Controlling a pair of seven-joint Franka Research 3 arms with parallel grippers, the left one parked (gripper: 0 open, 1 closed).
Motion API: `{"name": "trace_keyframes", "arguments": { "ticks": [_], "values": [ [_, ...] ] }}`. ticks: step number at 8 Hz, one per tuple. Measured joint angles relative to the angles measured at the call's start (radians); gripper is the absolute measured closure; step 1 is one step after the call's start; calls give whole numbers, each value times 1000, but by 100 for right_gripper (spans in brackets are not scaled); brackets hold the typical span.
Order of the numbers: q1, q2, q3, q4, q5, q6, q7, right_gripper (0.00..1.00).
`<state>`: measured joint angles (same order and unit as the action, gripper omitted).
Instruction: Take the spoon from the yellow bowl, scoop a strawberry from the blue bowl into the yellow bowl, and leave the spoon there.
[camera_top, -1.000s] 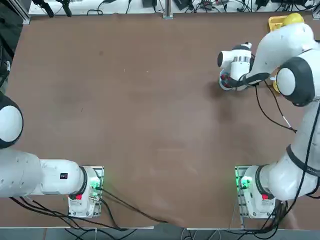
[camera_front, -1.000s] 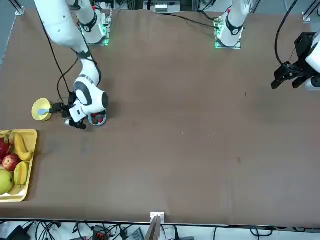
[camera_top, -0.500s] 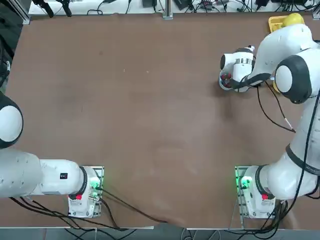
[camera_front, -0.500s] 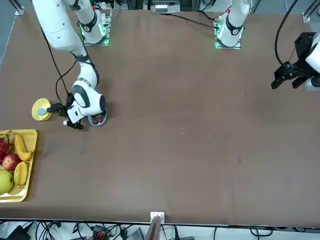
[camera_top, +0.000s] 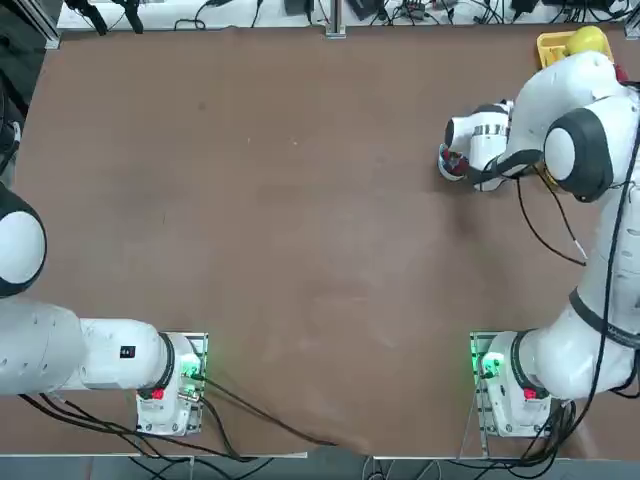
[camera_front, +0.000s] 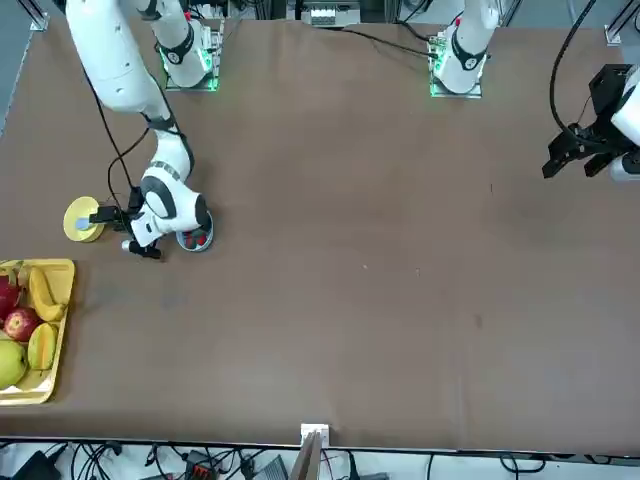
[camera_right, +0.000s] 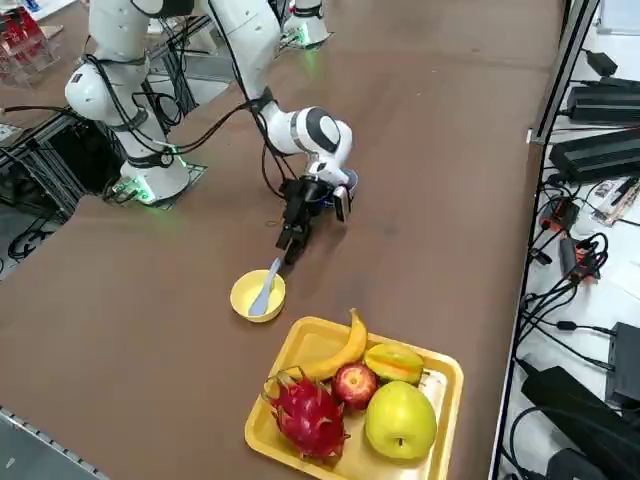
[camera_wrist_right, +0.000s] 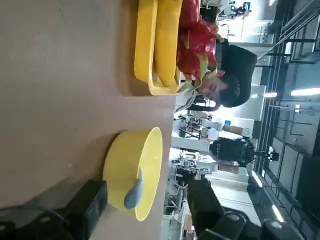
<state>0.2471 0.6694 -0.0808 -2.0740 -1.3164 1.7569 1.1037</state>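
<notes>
**Operator:** Yellow bowl position?

**Technician:** Yellow bowl sits lower left of centre in the right side view, just above the yellow fruit tray. In the front view it lies at the left edge. The spoon rests inside it, handle leaning over the rim toward the arm; in the wrist view the spoon shows against the bowl's inner wall.

**Operator:** Blue bowl?

**Technician:** Blue bowl is left of centre in the front view, partly hidden under the wrist, with red fruit visible inside. In the top view it shows at upper right.

**Operator:** Right gripper?

**Technician:** Right gripper is low over the table, between the two bowls, aimed at the yellow bowl. Fingers are spread apart, grasping nothing; the spoon handle lies between them in the wrist view, without visible contact.
</notes>
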Motion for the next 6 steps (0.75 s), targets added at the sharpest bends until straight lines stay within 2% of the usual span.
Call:
{"name": "trace_keyframes", "arguments": {
  "ticks": [6],
  "values": [
    [0, 32, -11, 0, -10, -46, 20, 11]
  ]
}}
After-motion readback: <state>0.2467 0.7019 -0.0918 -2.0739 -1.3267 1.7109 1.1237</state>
